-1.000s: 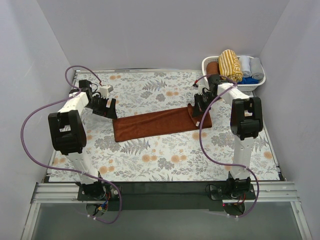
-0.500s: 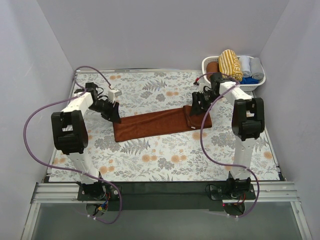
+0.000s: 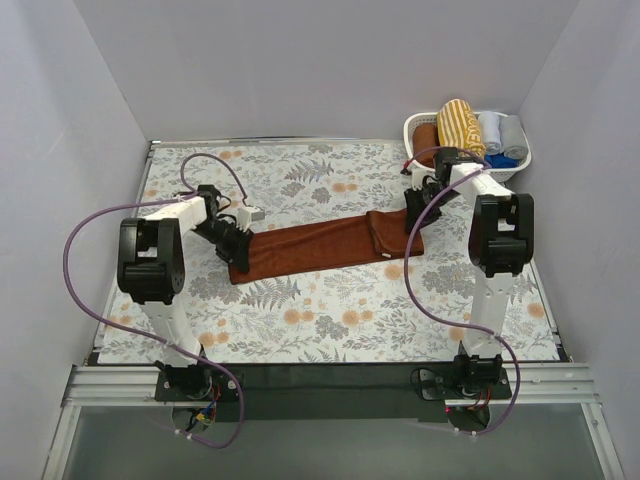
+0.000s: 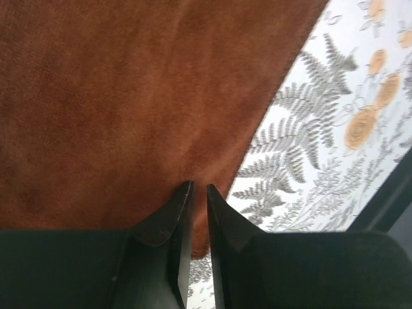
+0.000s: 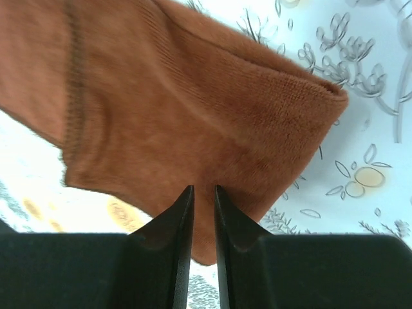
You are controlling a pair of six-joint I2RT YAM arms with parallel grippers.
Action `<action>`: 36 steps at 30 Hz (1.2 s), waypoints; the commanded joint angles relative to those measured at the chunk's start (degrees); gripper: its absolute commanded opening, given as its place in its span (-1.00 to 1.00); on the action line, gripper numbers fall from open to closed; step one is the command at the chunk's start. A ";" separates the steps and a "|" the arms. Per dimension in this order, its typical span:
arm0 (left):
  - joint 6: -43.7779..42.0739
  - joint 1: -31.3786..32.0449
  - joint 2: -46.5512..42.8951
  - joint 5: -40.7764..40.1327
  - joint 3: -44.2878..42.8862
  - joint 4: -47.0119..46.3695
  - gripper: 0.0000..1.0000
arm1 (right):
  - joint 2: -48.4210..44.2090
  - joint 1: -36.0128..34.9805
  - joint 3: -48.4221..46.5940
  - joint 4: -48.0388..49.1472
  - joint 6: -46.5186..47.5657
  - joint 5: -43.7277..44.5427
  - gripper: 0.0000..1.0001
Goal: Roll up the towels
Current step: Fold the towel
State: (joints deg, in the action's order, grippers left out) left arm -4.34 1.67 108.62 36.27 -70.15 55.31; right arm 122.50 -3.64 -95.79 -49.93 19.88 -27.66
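Observation:
The long rust-brown towel [image 3: 320, 245] lies flat across the middle of the floral table, its right end folded back over itself. My left gripper [image 3: 237, 252] sits at the towel's left end. In the left wrist view its jaws [image 4: 197, 188] are closing on the near corner of the brown cloth [image 4: 129, 96]. My right gripper [image 3: 413, 215] is at the folded right end. In the right wrist view its jaws [image 5: 203, 188] are part open at the edge of the fold [image 5: 193, 116]. The mustard-yellow striped towel [image 3: 460, 128] stands rolled in the basket.
A white basket [image 3: 520, 160] at the back right corner holds the yellow roll, grey rolls [image 3: 500, 130], a blue one and a brown one [image 3: 425, 135]. White walls close in the table on three sides. Purple cables loop off both arms.
My left gripper has moved right and down onto the towel's left end and is closing. My right gripper has shifted right to the outer edge of the fold, opening a little.

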 commanded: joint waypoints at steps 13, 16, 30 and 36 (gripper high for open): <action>-0.49 -1.58 20.39 -15.62 -32.17 -0.03 -1.00 | -11.66 -13.66 27.04 -2.70 7.54 -6.32 -0.28; -0.24 -1.58 29.79 -12.46 -46.52 4.53 -0.85 | -14.47 -19.64 28.11 -5.16 9.55 -15.01 -0.11; 11.45 2.63 10.48 -6.03 -29.46 -9.24 -0.31 | -14.13 -13.06 15.64 -10.01 10.88 -13.40 -0.06; 17.60 7.90 11.96 -15.79 -26.70 -11.54 -0.62 | -11.41 -13.06 17.82 -4.92 8.78 -7.33 -0.17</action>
State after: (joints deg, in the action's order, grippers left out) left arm 8.69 7.66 120.49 25.02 -98.10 47.68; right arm 109.91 -16.27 -78.83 -57.47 29.54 -38.65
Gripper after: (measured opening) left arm 0.208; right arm 0.423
